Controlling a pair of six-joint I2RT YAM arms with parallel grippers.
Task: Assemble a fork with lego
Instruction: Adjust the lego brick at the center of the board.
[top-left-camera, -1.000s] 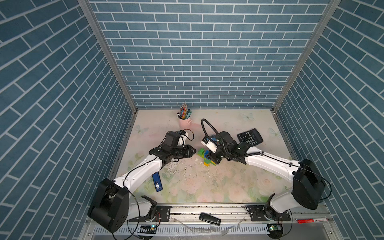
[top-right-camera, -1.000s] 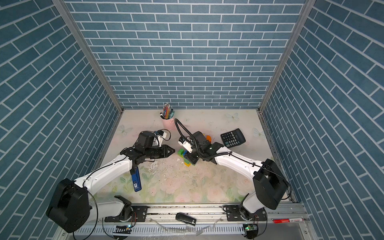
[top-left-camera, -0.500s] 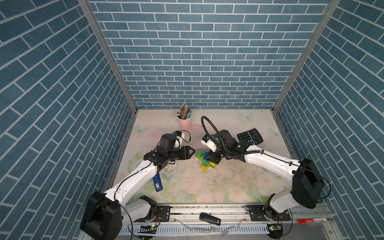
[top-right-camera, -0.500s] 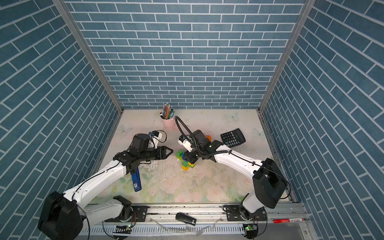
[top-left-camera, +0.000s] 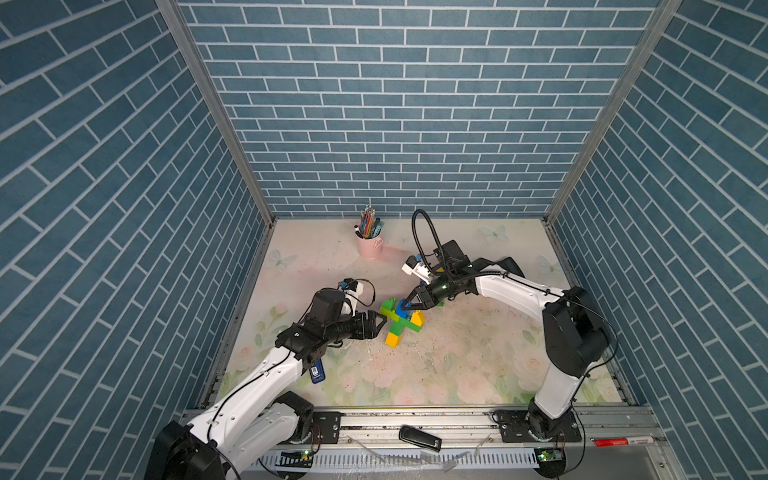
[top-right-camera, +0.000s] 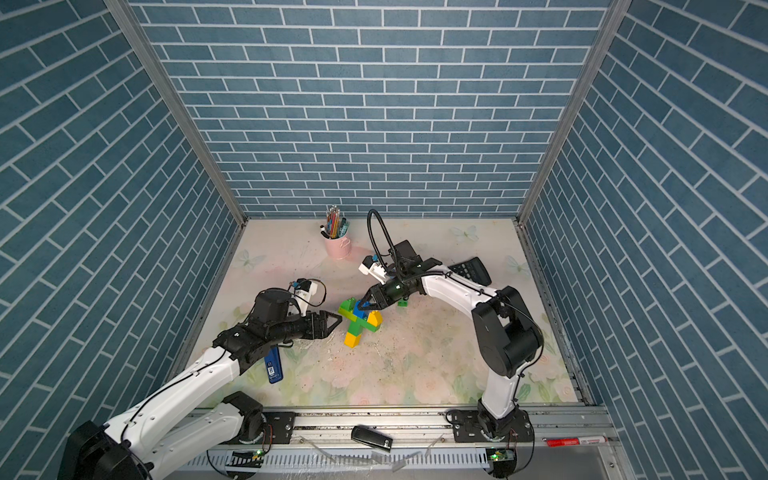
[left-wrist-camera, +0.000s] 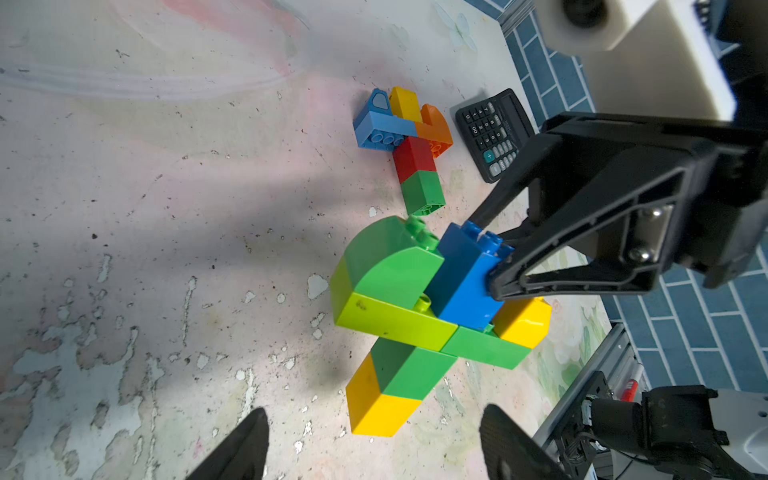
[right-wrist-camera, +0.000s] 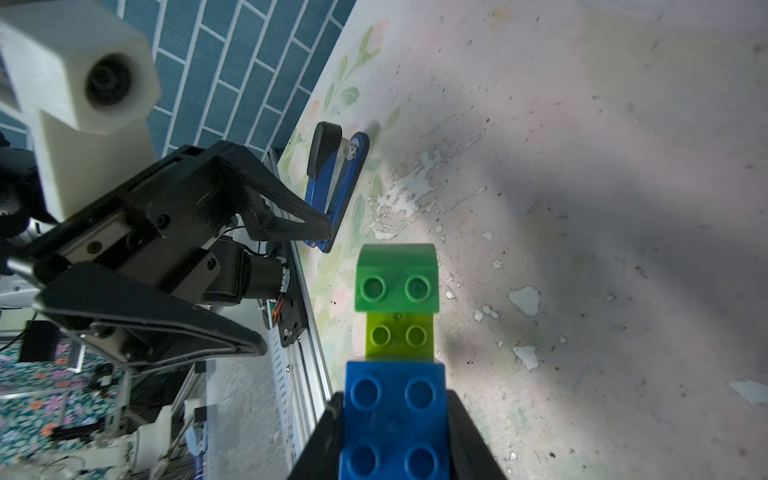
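lego (top-left-camera: 400, 322) mid-table: glossy, chunky studded plastic joined in a cross. Yellow-and-green stem, lime and green crossbar with a rounded green cap at one end and a yellow slope at the other, blue brick (left-wrist-camera: 465, 278) on top. right gripper (left-wrist-camera: 484, 253) is clamped on the blue brick's sides, arm stretched low toward centre, fingers angled down. left gripper (left-wrist-camera: 374, 419) has jaws spread wide and holds nothing, just off the yellow stem end, forearm low and near level.

Left wrist view alone shows a second joined cluster (left-wrist-camera: 405, 141) (blue, yellow, orange, red, green) lying flat by the calculator (left-wrist-camera: 492, 133); in both top views the right arm hides most of it. Right wrist view shows the blue stapler (right-wrist-camera: 336, 183) near the table edge. table (left-wrist-camera: 145, 249): matte floral print, flaked.
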